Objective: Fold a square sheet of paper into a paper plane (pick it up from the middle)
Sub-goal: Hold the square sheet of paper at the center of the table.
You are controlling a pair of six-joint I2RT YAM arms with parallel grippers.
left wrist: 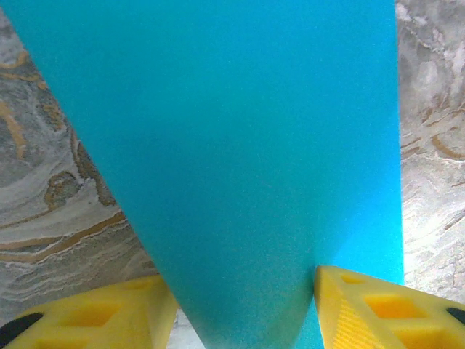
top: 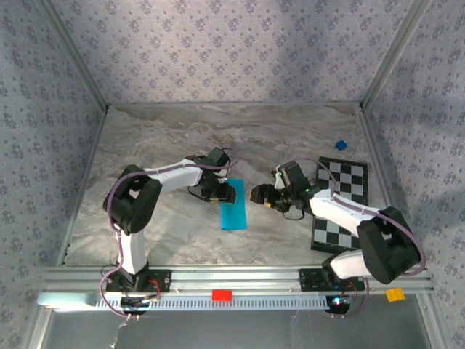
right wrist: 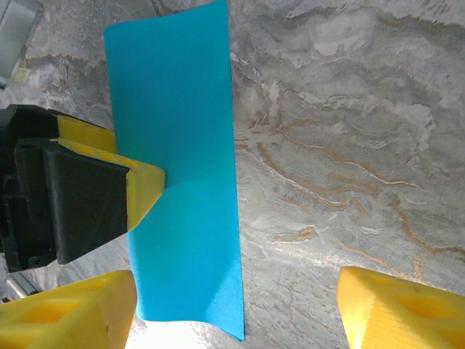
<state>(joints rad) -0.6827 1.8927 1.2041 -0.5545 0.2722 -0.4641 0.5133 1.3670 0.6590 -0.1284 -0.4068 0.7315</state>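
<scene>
From above: shows a smooth tabletop (top: 167, 138) with grey and tan swirls, like stone. Shows the blue paper (top: 234, 207) lying near the middle as a long thin strip with straight edges, plain and bright. Puts the left pincer (top: 218, 190) right at the strip's far left edge. Puts the right pincer (top: 259, 195) just beside the strip on the other side, apart from it. Also shows a black-and-white checkered board (top: 341, 211) lying flat on the right, partly under the right arm, and a tiny dark blue cube (top: 340, 145) past it.

From the left wrist: looks down on the paper from very close, bright and a bit grainy. Shows a top flap getting narrower toward two yellow plastic fingers (left wrist: 109, 316) with hollow pockets. Finds those fingers apart, with the flap between them and touching both. Cannot tell whether squeezed or just resting there.

From the right wrist: shows the strip on the swirly tabletop, one short end a little wavy. Shows a yellow finger with a black pad, from the left pincer, touching the strip's long edge. Shows the right pincer's own chunky yellow fingers (right wrist: 399, 309) spread wide apart, one near the strip's corner, the other over bare tabletop.
</scene>
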